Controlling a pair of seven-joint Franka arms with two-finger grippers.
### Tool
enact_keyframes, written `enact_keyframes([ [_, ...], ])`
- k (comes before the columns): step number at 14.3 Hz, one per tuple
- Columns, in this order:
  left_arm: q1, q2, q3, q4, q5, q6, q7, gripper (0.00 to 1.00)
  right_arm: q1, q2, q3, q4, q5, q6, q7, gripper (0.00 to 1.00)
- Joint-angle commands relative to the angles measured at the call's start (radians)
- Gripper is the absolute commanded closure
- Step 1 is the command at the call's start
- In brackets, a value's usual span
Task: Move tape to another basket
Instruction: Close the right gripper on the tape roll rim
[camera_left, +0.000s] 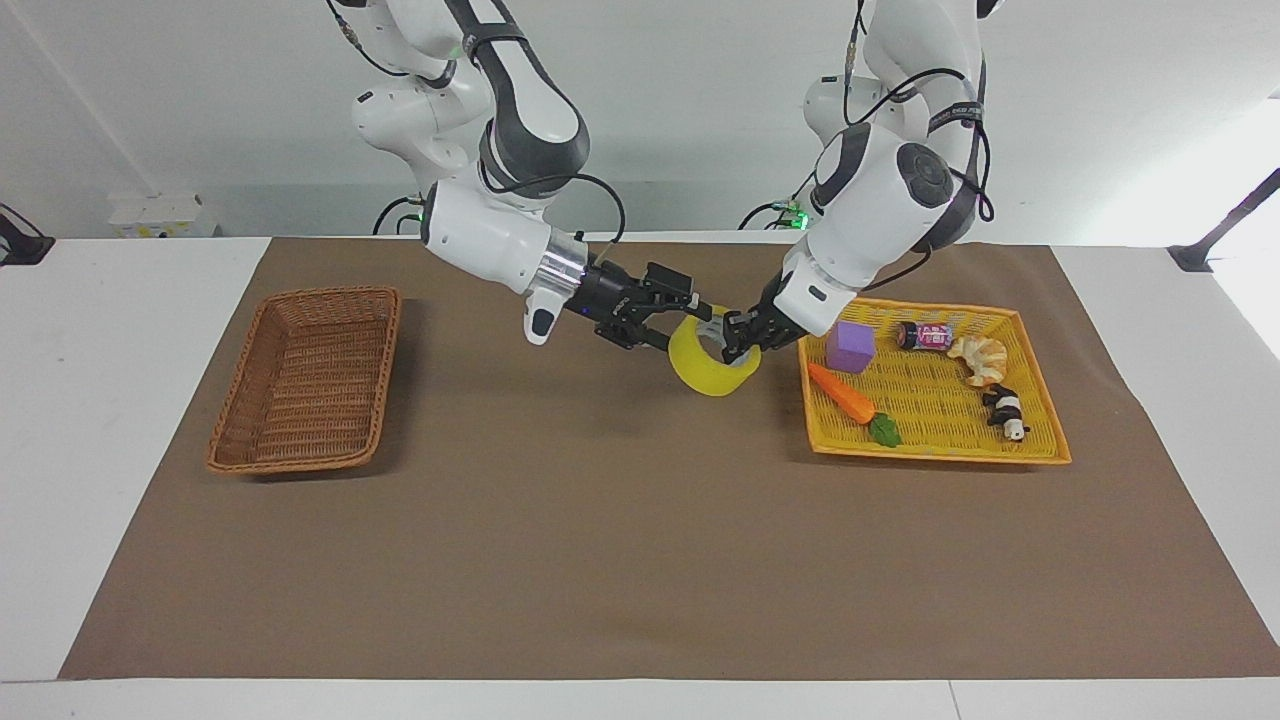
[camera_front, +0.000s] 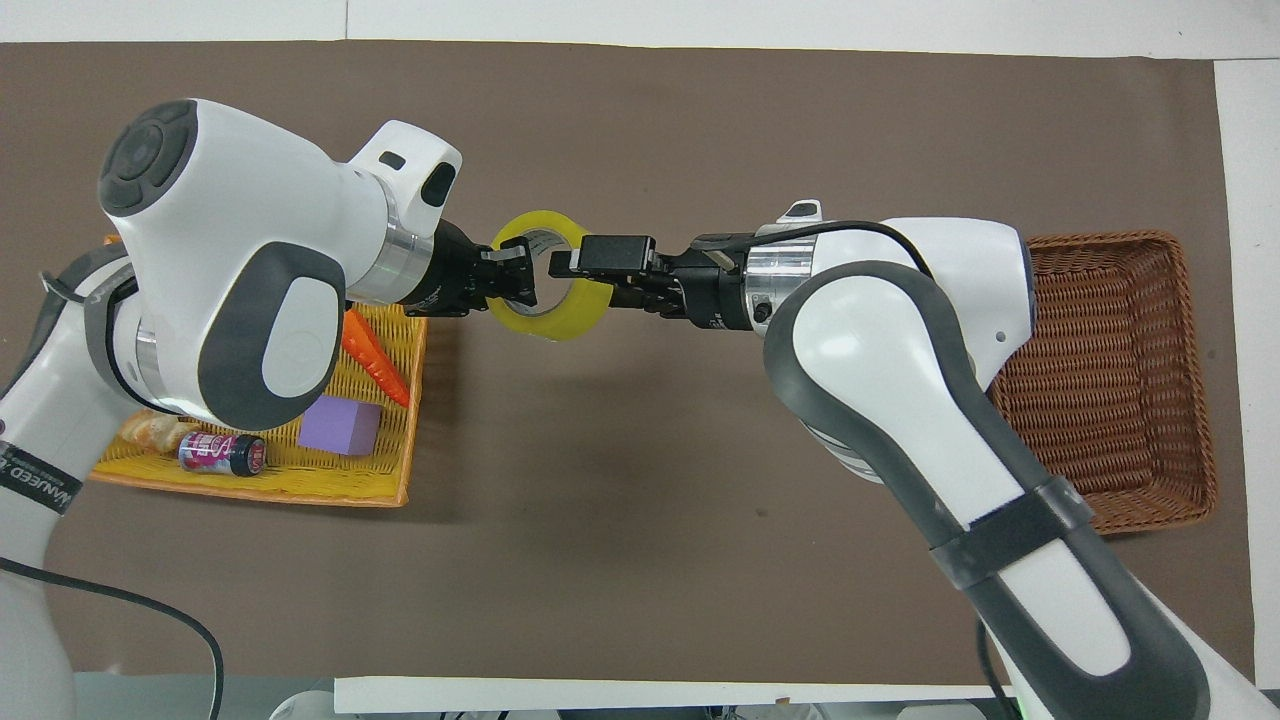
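The yellow tape (camera_left: 705, 375) is held up in the air over the brown mat, between the two baskets; it also shows in the overhead view (camera_front: 548, 324). My left gripper (camera_left: 738, 340) is shut on the tape's rim at the side toward the yellow tray (camera_front: 510, 280). My right gripper (camera_left: 682, 322) is open, with its jaws on either side of the tape's other rim (camera_front: 572, 275). The brown wicker basket (camera_left: 305, 375) stands empty at the right arm's end of the table (camera_front: 1100, 370).
A flat yellow-orange tray (camera_left: 930, 452) at the left arm's end holds a carrot (camera_left: 845, 395), a purple block (camera_left: 850, 347), a small bottle (camera_left: 925, 335), a croissant (camera_left: 980, 358) and a panda toy (camera_left: 1005, 412). A brown mat (camera_left: 600, 560) covers the table.
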Motion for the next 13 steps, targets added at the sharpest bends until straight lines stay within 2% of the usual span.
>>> enact_keyframes([
  [1, -0.018, -0.007, 0.014, -0.003, 0.015, 0.005, -0.016, 1.0, 0.005, 0.004, -0.003, -0.002, 0.011, 0.017, -0.017, 0.11],
  [3, -0.018, -0.007, 0.014, -0.003, 0.014, 0.005, -0.016, 1.0, 0.005, 0.004, -0.003, -0.004, 0.011, 0.017, -0.022, 0.2],
  [5, -0.017, -0.007, 0.014, -0.003, 0.015, 0.005, -0.015, 1.0, 0.003, 0.002, -0.003, -0.005, 0.009, 0.014, -0.02, 0.42],
  [6, -0.017, -0.007, 0.014, -0.003, 0.015, 0.002, -0.015, 1.0, 0.003, 0.001, -0.003, -0.007, 0.009, 0.012, -0.02, 0.55],
  [7, -0.017, -0.007, 0.014, -0.003, 0.015, 0.001, -0.015, 1.0, 0.003, -0.001, -0.003, -0.011, 0.009, 0.009, -0.022, 0.78],
  [8, -0.017, -0.007, 0.014, -0.003, 0.015, 0.004, -0.016, 1.0, 0.002, -0.001, -0.003, -0.011, 0.009, 0.005, -0.022, 0.97],
  [12, -0.018, -0.007, 0.014, -0.002, 0.015, 0.005, -0.016, 1.0, -0.001, -0.002, -0.003, -0.011, 0.009, 0.002, -0.022, 1.0],
  [13, -0.017, -0.007, 0.014, -0.002, 0.015, 0.005, -0.01, 0.91, -0.003, -0.002, -0.003, -0.011, 0.008, 0.001, -0.022, 1.0],
])
